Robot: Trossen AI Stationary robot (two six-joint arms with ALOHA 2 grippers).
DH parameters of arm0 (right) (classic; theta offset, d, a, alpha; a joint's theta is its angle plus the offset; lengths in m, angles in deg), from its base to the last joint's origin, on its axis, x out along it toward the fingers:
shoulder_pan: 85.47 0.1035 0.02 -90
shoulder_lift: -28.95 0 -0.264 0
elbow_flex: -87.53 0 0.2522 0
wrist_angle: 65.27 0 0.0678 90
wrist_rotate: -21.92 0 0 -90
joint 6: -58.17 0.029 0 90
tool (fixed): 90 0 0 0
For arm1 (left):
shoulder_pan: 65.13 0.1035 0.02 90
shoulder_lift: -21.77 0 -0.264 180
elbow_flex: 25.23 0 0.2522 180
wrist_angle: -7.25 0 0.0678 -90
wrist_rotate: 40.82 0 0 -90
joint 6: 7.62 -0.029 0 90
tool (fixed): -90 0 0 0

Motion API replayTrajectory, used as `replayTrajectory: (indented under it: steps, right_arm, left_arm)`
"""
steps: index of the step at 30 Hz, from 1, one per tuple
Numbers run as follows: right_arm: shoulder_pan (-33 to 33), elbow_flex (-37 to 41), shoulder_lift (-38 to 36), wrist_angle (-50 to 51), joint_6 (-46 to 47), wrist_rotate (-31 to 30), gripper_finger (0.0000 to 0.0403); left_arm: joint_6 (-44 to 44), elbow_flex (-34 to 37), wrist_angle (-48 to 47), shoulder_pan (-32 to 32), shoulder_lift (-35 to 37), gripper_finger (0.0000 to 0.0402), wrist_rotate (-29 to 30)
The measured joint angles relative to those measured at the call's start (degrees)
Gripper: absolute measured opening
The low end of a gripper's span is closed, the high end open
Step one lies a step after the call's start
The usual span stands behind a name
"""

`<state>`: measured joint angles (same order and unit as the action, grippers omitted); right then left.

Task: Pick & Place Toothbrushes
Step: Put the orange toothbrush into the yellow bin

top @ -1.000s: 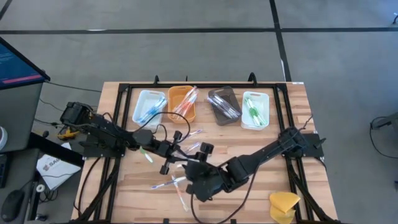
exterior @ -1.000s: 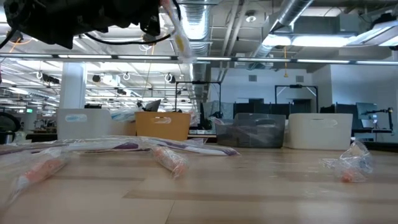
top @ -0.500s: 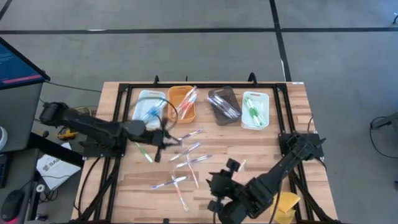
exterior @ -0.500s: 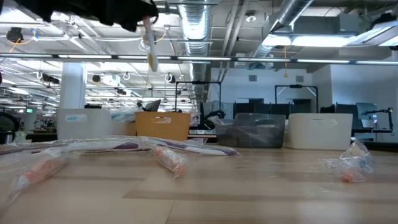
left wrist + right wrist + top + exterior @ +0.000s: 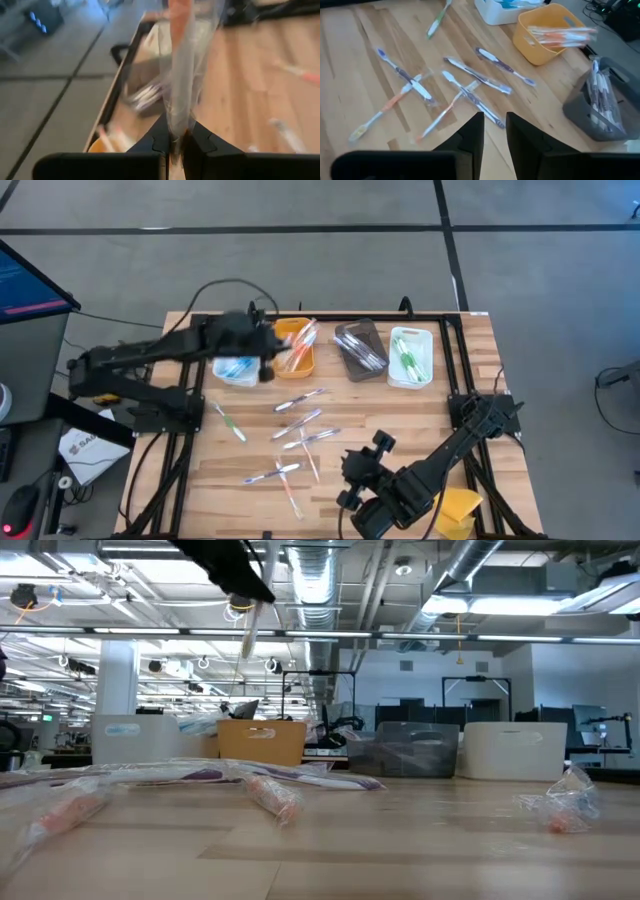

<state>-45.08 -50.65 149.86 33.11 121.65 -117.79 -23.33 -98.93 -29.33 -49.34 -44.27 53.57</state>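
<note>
Toothbrushes, loose: several wrapped toothbrushes (image 5: 300,420) lie scattered on the tabletop (image 5: 470,390), in the middle, nearer the front than the row of trays.
Toothbrush, held: one wrapped toothbrush with an orange-red handle (image 5: 182,65) is clamped between the closed fingers of the left tool (image 5: 175,142); in the low view it hangs high above the tabletop (image 5: 248,635).
Left tool: raised at the rear left, over the gap between the white tray (image 5: 235,370) and the orange tray (image 5: 298,358).
Right tool: near the front edge of the tabletop (image 5: 362,480), just beside the yellow sponge-like lump (image 5: 458,508); fingers (image 5: 472,135) stand slightly apart, nothing between them.
Trays: four in a row along the rear edge; white, orange, dark grey (image 5: 360,350), white (image 5: 410,356); each holds toothbrushes.
Tray contents: blue in the left white tray, orange-pink in the orange tray, green in the right white tray.
</note>
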Motion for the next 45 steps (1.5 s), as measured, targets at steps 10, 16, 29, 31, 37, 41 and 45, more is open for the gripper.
replayTrajectory:
  steps: [10,16,29,31,37,41,45]
  right_arm:
    - [-0.44,0.0,0.33,2.03,-0.46,-0.11,0.0075]
    - [-0.89,0.0,0.33,2.04,-1.42,-0.27,0.0075]
    - [-3.07,0.0,0.33,2.17,-2.58,-0.53,0.0075]
    - [-3.07,0.0,0.33,2.16,-2.58,-0.53,0.0075]
    - [-2.97,0.0,0.33,2.16,-2.58,-0.51,0.0075]
    - [-2.87,0.0,0.33,2.15,-2.58,-0.3,0.0075]
    - [-2.87,0.0,0.33,2.15,-2.58,-0.22,0.0075]
  left_arm:
    - [-0.11,-13.22,-9.71,17.73,-20.78,0.0013,-18.36]
    - [-0.1,-13.36,-9.62,21.92,-27.58,0.0013,-25.13]
    - [2.5,-13.4,-9.18,22.48,-32.35,0.0022,-25.3]
    - [2.69,-13.4,-9.29,22.68,-32.35,0.003,-25.13]
    - [5.64,-13.4,-10.38,23.1,-32.49,0.0044,-23.82]
    - [5.63,-13.4,-10.37,23.07,-32.63,0.0046,-23.67]
    - [5.56,-13.4,-10.38,23.05,-32.64,0.0061,-22.89]
